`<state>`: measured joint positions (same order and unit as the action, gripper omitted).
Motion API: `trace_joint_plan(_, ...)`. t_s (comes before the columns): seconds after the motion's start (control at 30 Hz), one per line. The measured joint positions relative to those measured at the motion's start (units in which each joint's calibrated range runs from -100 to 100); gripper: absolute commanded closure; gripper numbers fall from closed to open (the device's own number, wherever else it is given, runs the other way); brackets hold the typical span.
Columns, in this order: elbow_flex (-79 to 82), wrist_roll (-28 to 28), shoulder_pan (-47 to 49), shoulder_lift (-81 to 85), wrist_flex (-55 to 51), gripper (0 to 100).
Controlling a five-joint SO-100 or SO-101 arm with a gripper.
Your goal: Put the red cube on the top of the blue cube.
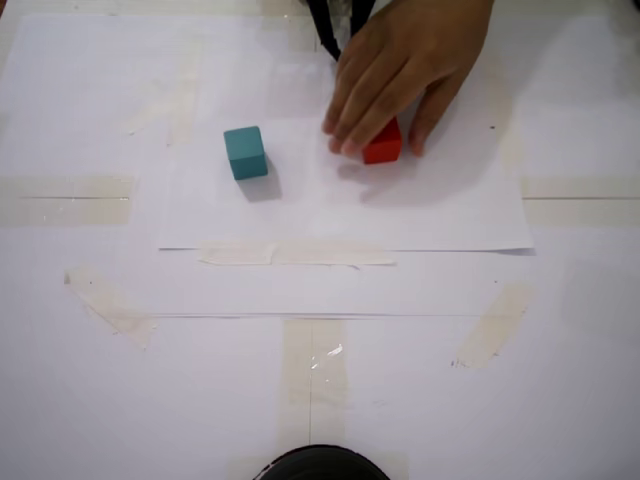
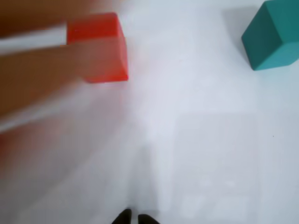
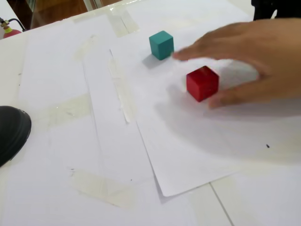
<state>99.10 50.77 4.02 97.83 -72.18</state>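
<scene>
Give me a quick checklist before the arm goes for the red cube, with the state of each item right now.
1. Workspace free of people: not ok, a person's hand is around the red cube.
2. Red cube resting on the paper: ok.
3. Blue cube top bare: ok.
4. Cubes apart: ok.
5. Gripper open: not ok, it is closed.

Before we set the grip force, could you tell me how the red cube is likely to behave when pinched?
The red cube looks rigid with flat faces, so it should sit steady and not roll. Its matte surface probably grips well. It is small, likely light; weight cannot be seen.
</scene>
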Motion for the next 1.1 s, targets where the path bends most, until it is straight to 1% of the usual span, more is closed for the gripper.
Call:
trace_joint_plan(0.67,0.00,-0.05,-1.10,0.00,0.00,97)
trace_joint_plan(0.8,0.00,-2.30,-1.54,0.00,-0.24,97)
trace_joint_plan(0.87,0.00,-2.49,-1.39,0.00,-0.24,97)
trace_joint_plan(1.1,-1.36,-2.78,0.22,-2.86,3.82,97)
